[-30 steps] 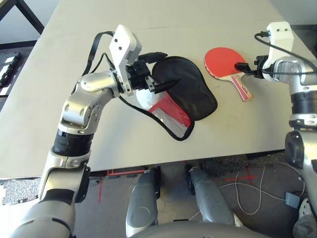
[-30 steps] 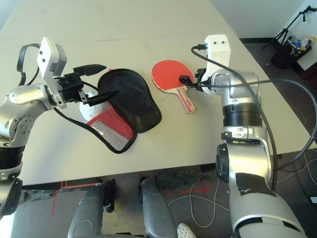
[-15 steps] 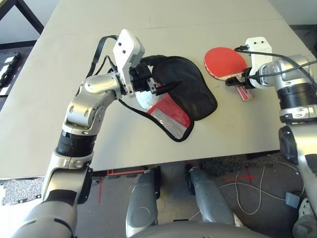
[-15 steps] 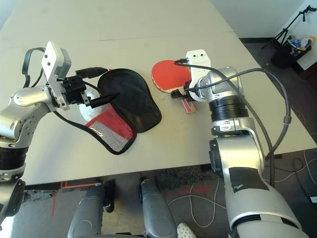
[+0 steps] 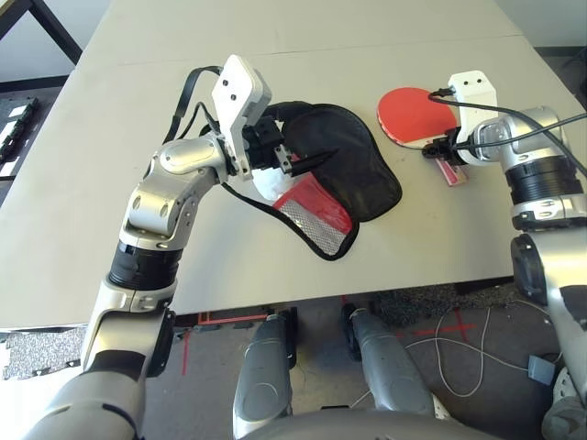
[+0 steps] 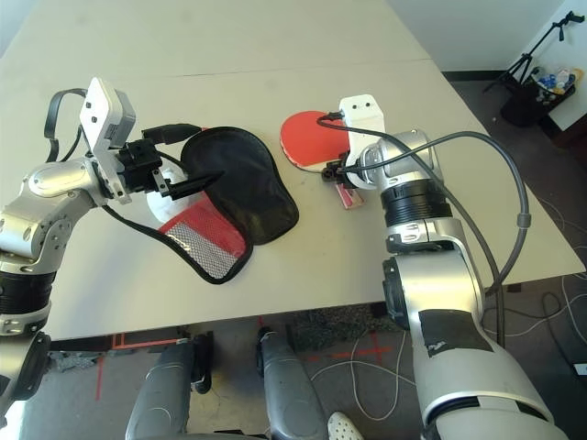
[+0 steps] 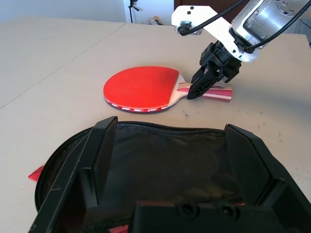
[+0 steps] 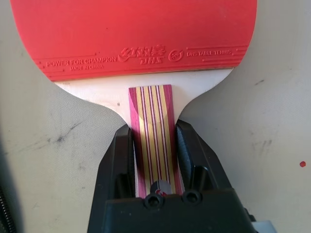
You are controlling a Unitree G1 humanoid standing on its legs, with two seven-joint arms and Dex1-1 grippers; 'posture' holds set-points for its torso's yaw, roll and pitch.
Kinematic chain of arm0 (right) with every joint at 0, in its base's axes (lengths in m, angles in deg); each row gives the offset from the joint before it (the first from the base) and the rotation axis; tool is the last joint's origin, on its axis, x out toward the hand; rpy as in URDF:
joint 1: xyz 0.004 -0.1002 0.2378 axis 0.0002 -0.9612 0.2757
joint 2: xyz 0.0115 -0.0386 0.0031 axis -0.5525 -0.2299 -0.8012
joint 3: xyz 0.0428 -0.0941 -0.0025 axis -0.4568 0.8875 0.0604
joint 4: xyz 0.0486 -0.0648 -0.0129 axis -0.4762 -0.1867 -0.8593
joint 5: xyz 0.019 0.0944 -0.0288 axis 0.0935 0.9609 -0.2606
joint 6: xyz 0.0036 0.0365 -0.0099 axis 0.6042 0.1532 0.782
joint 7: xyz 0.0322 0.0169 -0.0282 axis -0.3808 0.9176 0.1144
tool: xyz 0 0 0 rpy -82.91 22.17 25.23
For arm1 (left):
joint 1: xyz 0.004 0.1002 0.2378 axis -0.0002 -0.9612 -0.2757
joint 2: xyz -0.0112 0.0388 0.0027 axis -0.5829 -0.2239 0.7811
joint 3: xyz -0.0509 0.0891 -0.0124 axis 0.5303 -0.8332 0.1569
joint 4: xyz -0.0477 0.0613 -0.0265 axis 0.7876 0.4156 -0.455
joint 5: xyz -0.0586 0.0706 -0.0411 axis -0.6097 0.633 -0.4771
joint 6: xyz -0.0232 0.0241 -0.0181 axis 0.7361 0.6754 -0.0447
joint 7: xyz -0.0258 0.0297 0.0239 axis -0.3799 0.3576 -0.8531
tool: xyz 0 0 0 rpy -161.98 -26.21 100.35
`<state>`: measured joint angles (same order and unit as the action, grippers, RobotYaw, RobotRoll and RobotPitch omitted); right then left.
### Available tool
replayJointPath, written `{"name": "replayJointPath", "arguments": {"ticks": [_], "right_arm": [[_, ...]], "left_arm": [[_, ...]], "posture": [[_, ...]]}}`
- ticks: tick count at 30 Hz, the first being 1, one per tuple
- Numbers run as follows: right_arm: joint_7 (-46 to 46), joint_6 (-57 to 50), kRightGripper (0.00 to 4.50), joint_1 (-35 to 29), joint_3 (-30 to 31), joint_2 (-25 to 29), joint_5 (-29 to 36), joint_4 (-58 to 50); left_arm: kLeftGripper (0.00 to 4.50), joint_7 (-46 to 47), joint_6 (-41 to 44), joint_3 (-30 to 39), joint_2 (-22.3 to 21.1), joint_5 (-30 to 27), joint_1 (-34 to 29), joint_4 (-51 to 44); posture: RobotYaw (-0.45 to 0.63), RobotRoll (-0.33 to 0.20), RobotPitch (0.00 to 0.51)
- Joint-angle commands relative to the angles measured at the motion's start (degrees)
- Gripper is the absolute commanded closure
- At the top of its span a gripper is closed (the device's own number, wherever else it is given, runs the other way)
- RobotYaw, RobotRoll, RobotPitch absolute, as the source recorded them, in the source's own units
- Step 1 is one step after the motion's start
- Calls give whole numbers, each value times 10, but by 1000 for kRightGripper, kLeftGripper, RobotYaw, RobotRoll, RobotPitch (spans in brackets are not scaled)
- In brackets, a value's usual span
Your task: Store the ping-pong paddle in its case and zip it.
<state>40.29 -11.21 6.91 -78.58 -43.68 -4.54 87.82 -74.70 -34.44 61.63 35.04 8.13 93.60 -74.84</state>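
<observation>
The right end effector is covering the handle end of the ping-pong paddle, whose red face is running off the frame; the left arm is hiding part of the case.

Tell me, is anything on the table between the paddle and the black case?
No. Between the paddle and the case there is just bare table, as the left wrist view shows.
</observation>
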Motion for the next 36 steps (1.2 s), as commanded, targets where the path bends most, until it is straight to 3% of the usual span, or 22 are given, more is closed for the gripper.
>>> {"name": "replayJointPath", "arguments": {"ticks": [1, 13, 22, 29, 36], "right_arm": [[-5, -22, 3289, -30, -1, 6, -4, -23], [-70, -2, 3289, -91, -36, -12, -15, -187], [-110, -21, 3290, -106, -40, -76, -7, -304], [-132, -63, 3291, -143, -10, -158, 2, -418], [-142, -62, 3291, -169, 18, -198, -1, -443]], "left_arm": [[0, -6, -7, -12, 2, 9, 0, 4], [0, -11, -12, -10, 2, 13, -4, 8], [0, -11, -10, -9, -1, 15, -8, 6], [0, -11, -8, -8, -5, 16, -11, 3], [0, -9, -5, -9, -7, 18, -14, -2]], "posture": [[-56, 0, 222], [-58, 0, 230], [-48, 0, 233], [-36, 0, 239], [-23, 0, 243]]}}
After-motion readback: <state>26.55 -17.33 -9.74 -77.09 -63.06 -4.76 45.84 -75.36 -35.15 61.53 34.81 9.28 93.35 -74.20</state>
